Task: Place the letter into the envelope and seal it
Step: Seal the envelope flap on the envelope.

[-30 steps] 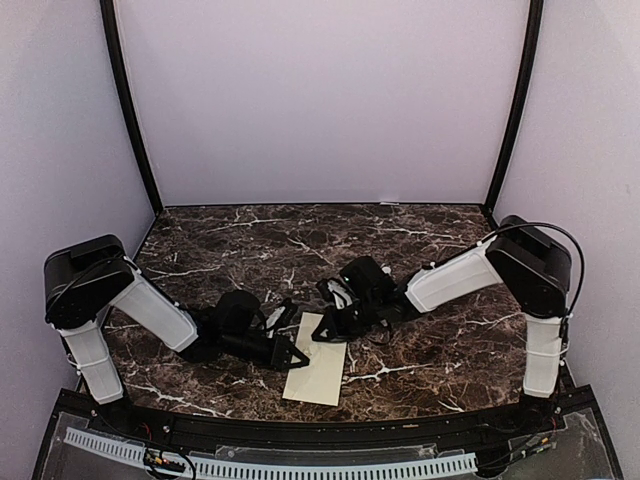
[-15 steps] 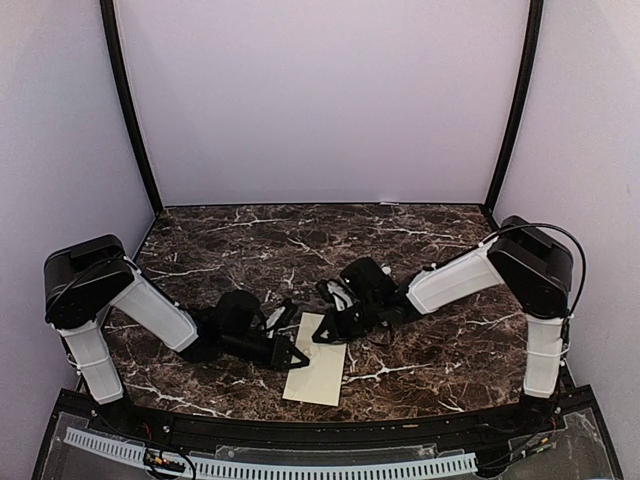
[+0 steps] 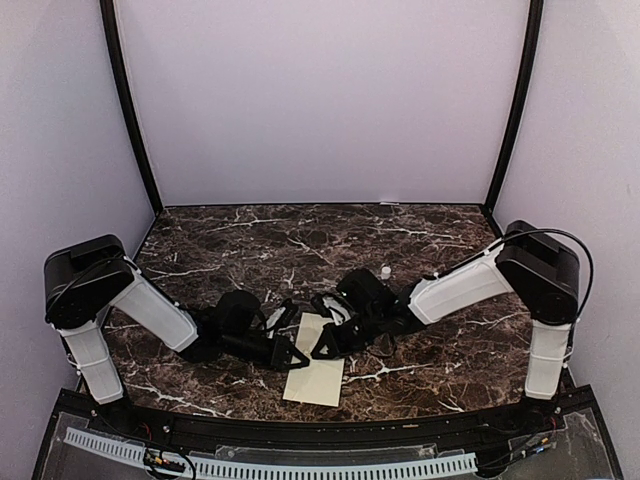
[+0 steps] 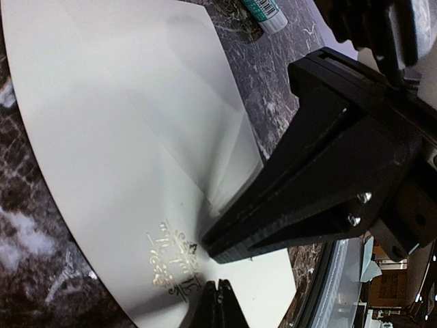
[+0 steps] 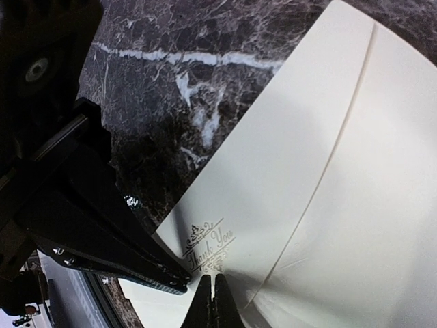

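The cream envelope point(image 3: 320, 375) lies flat on the marble table, near the front edge between the two arms. Its flap is folded down, with a gold "Thank You" emblem point(image 5: 208, 246) at the flap's tip. My left gripper point(image 3: 299, 356) is shut, its tips point(image 4: 220, 304) resting on the envelope point(image 4: 116, 137) beside the emblem. From the other side my right gripper point(image 3: 319, 351) is shut too, with its tips point(image 5: 212, 301) on the envelope point(image 5: 328, 171) just below the emblem. The two grippers almost touch. The letter is hidden from every view.
A small white glue stick point(image 3: 385, 271) stands on the table behind the right wrist; it also shows at the top of the left wrist view as a glue stick point(image 4: 264, 11). The table's black front rim point(image 3: 330, 425) runs just past the envelope's near edge.
The right arm has moved nearer, sliding its gripper slightly along the envelope toward the front. This uncovered the glue stick behind it. The left arm has held still.
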Available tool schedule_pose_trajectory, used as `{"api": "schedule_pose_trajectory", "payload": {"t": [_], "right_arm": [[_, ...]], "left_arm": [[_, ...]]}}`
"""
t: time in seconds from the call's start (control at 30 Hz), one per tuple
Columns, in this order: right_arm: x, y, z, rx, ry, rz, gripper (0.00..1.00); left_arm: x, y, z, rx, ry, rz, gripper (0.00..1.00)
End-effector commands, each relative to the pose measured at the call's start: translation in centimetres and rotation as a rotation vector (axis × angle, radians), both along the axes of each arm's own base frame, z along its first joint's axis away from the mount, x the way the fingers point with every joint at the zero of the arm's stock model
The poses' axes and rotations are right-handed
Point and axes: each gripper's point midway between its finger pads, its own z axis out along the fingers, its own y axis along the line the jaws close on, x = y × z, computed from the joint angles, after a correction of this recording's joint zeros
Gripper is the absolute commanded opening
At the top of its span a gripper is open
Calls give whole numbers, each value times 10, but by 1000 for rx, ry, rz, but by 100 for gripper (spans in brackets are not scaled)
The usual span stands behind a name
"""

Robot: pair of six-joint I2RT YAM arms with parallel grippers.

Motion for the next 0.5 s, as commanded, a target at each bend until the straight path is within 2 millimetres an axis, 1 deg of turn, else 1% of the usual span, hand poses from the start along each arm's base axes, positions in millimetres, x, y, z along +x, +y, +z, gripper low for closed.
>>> {"api": "schedule_pose_trajectory", "payload": {"t": [0.0,0.1,0.23,0.47], "right_arm": [[-27,-8,-11,-57,53,36,0],[-29,-7,-11,-59,54,37,0],[-24,-8,-12,-73,42,18,0],[3,-10,-17,-99,0,-30,0]], "left_arm": [[-10,13,-19,86,50,0,0],[-10,14,-20,88,52,2,0],[-10,14,-19,87,52,0,0],[-12,15,-21,90,57,-5,0]]}}
